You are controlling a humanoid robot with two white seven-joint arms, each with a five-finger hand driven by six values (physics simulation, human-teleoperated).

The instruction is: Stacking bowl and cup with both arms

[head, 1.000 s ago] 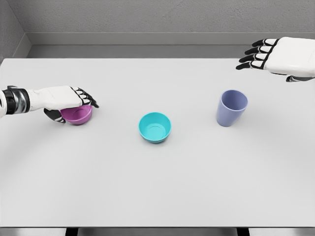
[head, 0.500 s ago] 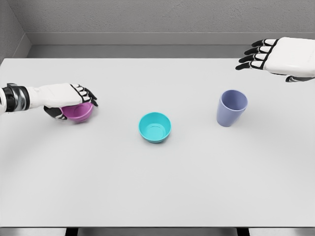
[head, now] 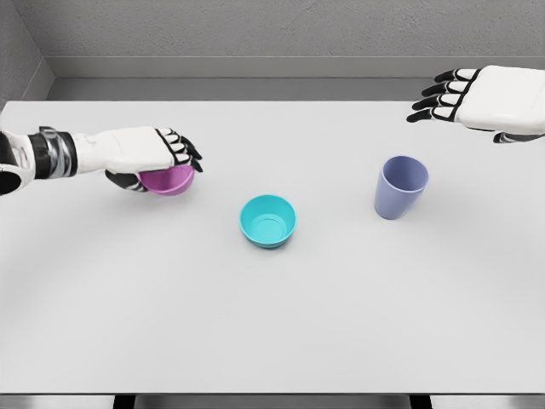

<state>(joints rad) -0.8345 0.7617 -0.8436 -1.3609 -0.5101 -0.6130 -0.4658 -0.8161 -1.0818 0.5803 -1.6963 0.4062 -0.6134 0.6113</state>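
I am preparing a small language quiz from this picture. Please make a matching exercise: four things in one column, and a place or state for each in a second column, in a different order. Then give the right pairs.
Things:
1. purple bowl
2. teal bowl
3. blue cup
4. right hand

Places or states:
A. upright on the table, right of the middle
B. open, holding nothing, at the upper right
C. grasped by the left hand
D. alone near the table's middle

Pairs: 1-C, 2-D, 3-A, 4-B
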